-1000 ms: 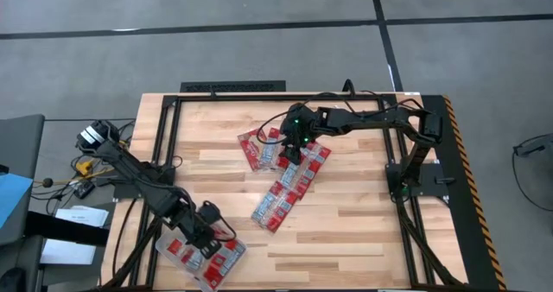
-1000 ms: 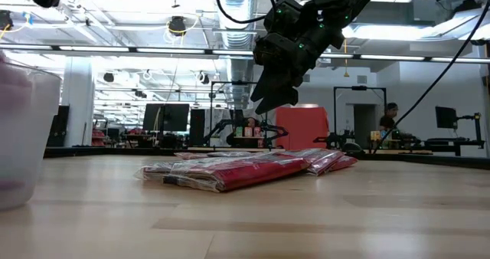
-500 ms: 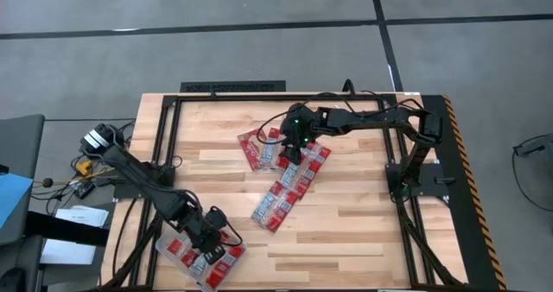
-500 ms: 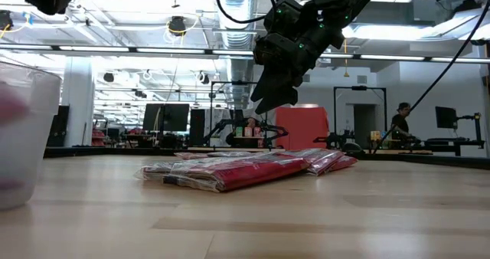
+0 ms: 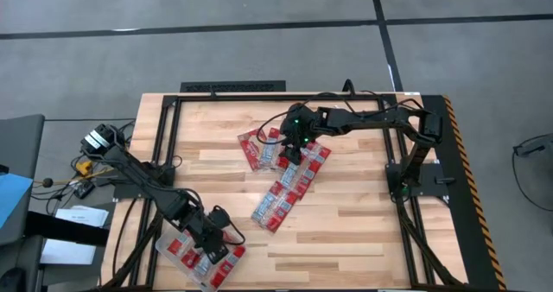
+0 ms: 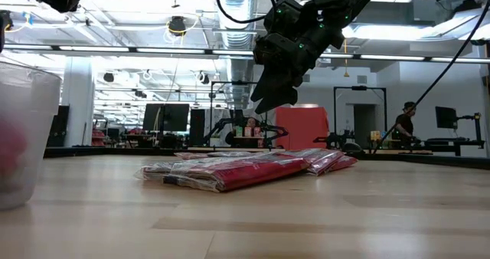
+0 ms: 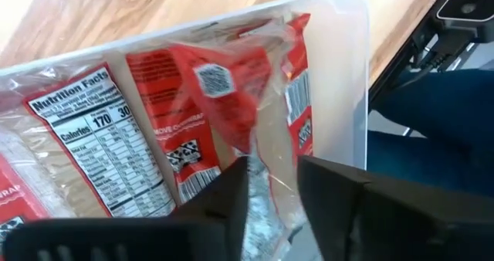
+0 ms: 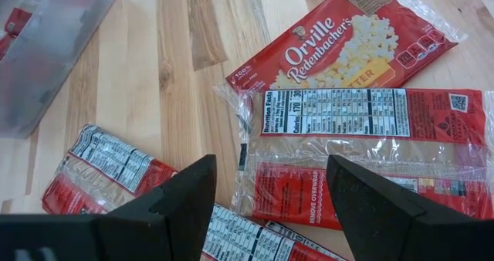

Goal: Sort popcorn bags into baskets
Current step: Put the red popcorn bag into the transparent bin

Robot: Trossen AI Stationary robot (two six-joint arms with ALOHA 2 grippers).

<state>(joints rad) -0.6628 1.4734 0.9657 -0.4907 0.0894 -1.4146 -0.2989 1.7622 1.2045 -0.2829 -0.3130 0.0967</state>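
Here, the shallow clear plastic rectangular tray [image 5: 200, 253] sits at the table's near left corner and already holds several flat red popcorn packets with silver-white panels [image 7: 154, 130], laid side by side. The left gripper [image 5: 210, 238] is positioned over the tray; in its wrist view the two dark fingers [image 7: 231, 203] are seen opening over the crinkled clear wrap of one red packet [image 7: 231, 99] lying in the tray's end slot. Whether the fingers still touch the wrap cannot be fully judged from this angle.

The remaining loose packets [image 5: 289, 173] are spread in an overlapping heap at the table's centre, some label-up, some nutrition-panel-up. The right gripper [image 5: 292, 150] is held above this heap, clear of it in the low view, with its fingers [image 8: 181, 203] spread wide and nothing between them.

The packets are judged light, thin and floppy, with a slick film wrap that is likely to slide and drag neighbours where they overlap. A hold across a short edge or an exposed corner of the topmost packet [image 8: 355, 45] is advised; a flat middle is unlikely to be gripped.
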